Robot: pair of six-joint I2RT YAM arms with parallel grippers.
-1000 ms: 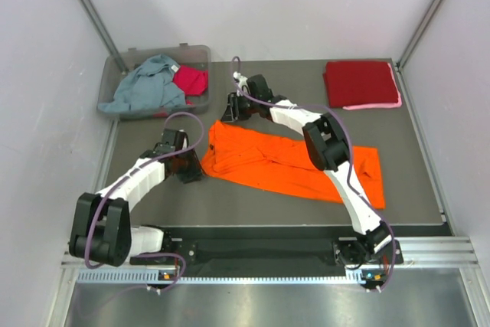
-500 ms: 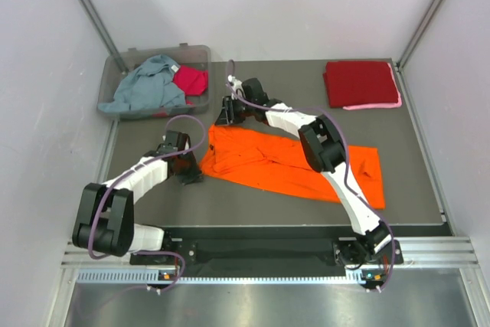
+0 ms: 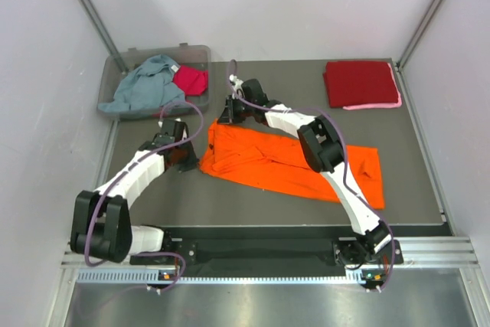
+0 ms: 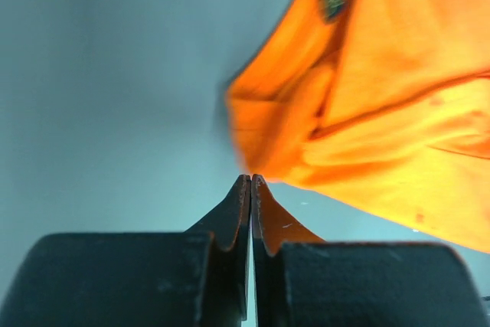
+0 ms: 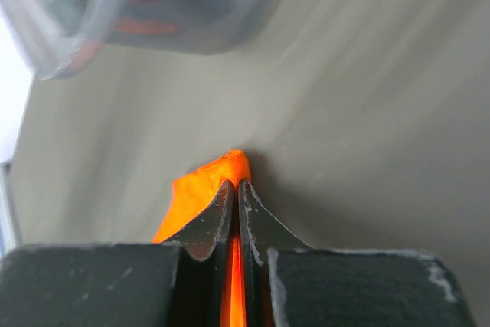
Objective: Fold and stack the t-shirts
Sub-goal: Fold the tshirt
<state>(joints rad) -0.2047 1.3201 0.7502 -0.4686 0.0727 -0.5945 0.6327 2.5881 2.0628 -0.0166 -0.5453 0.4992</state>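
The orange t-shirt (image 3: 260, 162) lies stretched across the middle of the table, running from the left towards the near right. My right gripper (image 3: 223, 120) is shut on its far-left corner; in the right wrist view orange cloth (image 5: 200, 187) shows between and above the jaws of that gripper (image 5: 237, 183). My left gripper (image 3: 194, 163) is at the near-left corner. Its jaws (image 4: 251, 179) are shut, with the orange cloth (image 4: 383, 112) just beyond their tips. A folded dark red t-shirt (image 3: 360, 82) lies on a pink one (image 3: 385, 104) at the far right.
A clear plastic bin (image 3: 200, 53) at the far left holds a grey-blue t-shirt (image 3: 145, 89) and a magenta one (image 3: 191, 80). Grey walls and metal posts close in the table on three sides. The right arm (image 3: 325, 147) reaches over the orange shirt.
Both grippers have closed, the right one on the shirt's far-left corner and the left one beside the near-left corner. The left gripper has moved slightly away from the near edge, and the right gripper has shifted a little left.
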